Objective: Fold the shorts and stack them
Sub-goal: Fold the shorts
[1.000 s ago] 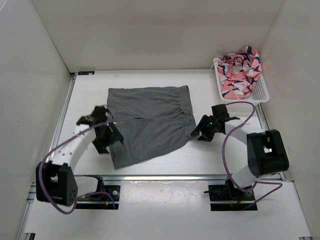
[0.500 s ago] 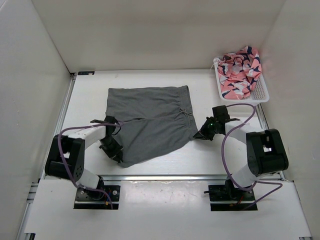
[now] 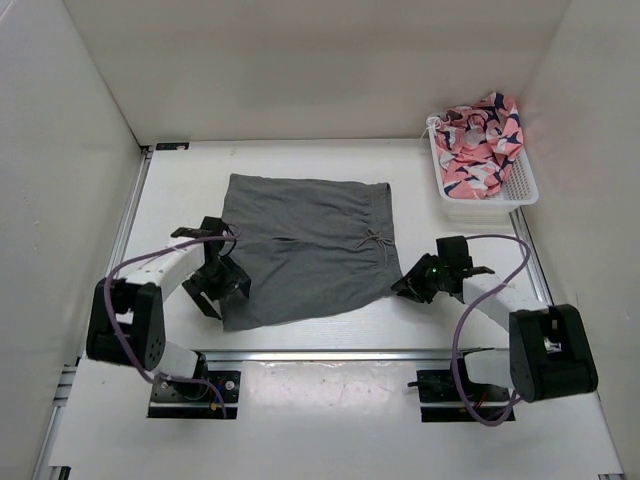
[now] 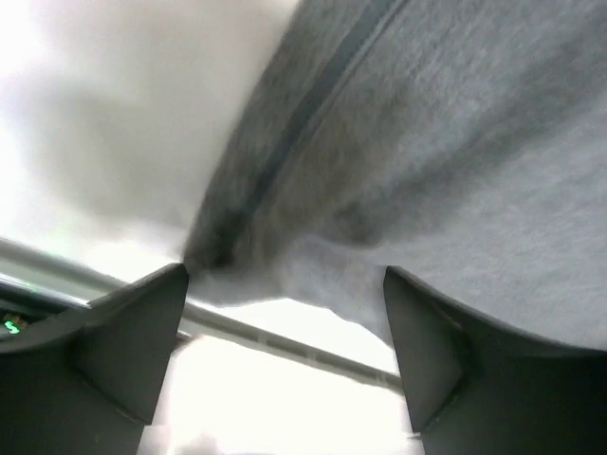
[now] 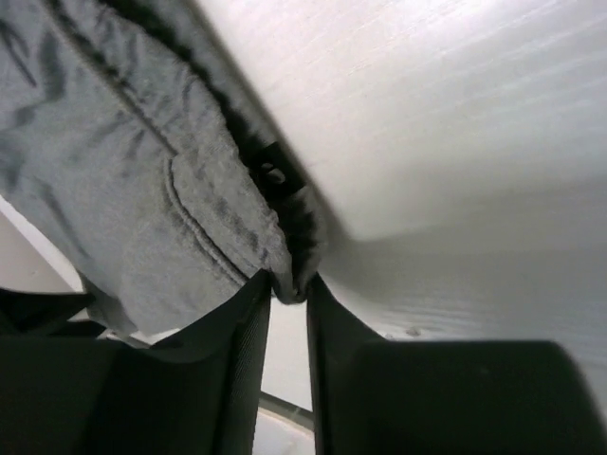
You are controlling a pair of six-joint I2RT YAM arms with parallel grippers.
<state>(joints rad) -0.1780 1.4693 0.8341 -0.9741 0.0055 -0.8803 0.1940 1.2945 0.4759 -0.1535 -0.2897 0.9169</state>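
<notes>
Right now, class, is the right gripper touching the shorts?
Touching. The right wrist view shows the right gripper pinching a corner of the shorts.

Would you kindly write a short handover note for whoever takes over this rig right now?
Left end effector: open, fingers either side of the near left corner of the shorts, not clamped.
Right end effector: shut on the shorts' near waistband corner.
Shorts: spread flat on the table, unfolded.
Done: shorts laid out.
Left: fold them, then stack. A pink garment lies in the basket at the far right.
</notes>
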